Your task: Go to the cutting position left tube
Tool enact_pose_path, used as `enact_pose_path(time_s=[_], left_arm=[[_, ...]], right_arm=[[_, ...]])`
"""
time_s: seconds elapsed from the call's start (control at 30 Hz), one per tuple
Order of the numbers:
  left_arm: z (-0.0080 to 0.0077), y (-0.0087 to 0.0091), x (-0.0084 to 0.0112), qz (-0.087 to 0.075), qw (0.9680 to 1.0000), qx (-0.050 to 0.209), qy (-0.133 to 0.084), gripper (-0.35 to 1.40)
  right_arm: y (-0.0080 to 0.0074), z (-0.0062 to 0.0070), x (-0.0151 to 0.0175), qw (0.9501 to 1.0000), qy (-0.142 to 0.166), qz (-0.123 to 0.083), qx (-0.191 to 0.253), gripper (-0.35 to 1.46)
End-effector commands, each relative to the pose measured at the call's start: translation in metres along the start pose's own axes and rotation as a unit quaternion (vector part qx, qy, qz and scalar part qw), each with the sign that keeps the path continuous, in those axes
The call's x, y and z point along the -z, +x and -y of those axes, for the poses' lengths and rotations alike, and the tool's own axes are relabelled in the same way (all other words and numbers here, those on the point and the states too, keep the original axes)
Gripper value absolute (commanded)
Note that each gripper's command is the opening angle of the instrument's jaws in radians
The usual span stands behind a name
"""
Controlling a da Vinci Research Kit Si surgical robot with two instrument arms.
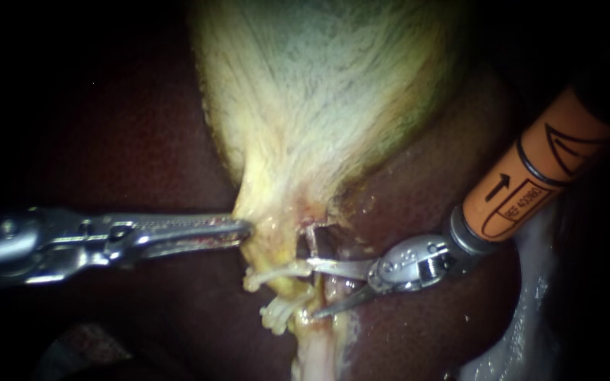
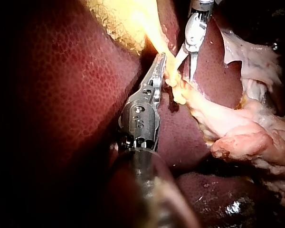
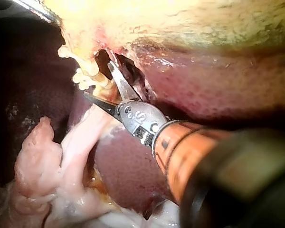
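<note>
At the left, the left instrument point(image 1: 243, 229) had its jaws clenched on the neck of the gallbladder point(image 1: 319, 85), which lay over the dark liver point(image 1: 142, 141). Just right of it, a pale tube point(image 1: 285, 283) ran from that neck towards the near side. It sat between the parted, released blades of the right instrument point(image 1: 312, 289).

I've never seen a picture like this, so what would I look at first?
The big pale yellow gallbladder stands out first, hanging down the middle against the dark red liver. Next comes the right instrument with its bright orange sleeve, its blades open at the pale stringy tissue below the gallbladder. From the left, the shiny left instrument pinches the gallbladder's narrow lower end.
</note>
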Motion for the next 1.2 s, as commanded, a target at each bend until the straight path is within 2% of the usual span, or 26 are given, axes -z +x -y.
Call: enact_pose_path(time_s=[0.03,0.2,0.33,0.5,0.7,0.9,1.03,1.2], left_arm=[[-0.0001,0.0001,-0.0003,-0.001,1.0000,0.000,0.001,-0.13],[-0.0010,0.0004,-0.0013,-0.001,1.0000,0.000,0.001,-0.13],[-0.0022,0.0007,-0.0020,0.000,1.0000,0.000,0.001,-0.13],[-0.0032,0.0008,-0.0030,0.000,1.0000,0.000,0.001,-0.13],[-0.0028,0.0006,-0.0032,0.000,1.0000,0.001,0.001,-0.13],[-0.0019,0.0004,-0.0032,0.000,1.0000,0.000,0.005,-0.13],[-0.0016,0.0003,-0.0032,0.000,1.0000,0.000,0.006,-0.13],[-0.0016,0.0004,-0.0033,0.000,1.0000,0.000,0.006,-0.13]], right_arm=[[0.0002,0.0002,-0.0003,1.0000,0.000,0.000,0.000,1.43],[0.0010,0.0013,-0.0012,0.9992,0.039,-0.009,0.003,1.43],[0.0017,0.0020,-0.0015,0.9987,0.048,-0.017,0.008,1.43],[0.0023,0.0022,-0.0022,0.9979,0.059,-0.024,0.015,1.42],[0.0029,0.0018,-0.0033,0.9977,0.059,-0.029,0.016,1.42],[0.0032,0.0009,-0.0041,0.9973,0.057,-0.043,0.012,1.42],[0.0032,0.0007,-0.0042,0.9959,0.066,-0.053,-0.032,1.42],[0.0032,0.0008,-0.0042,0.9931,0.078,-0.053,-0.070,1.40]])
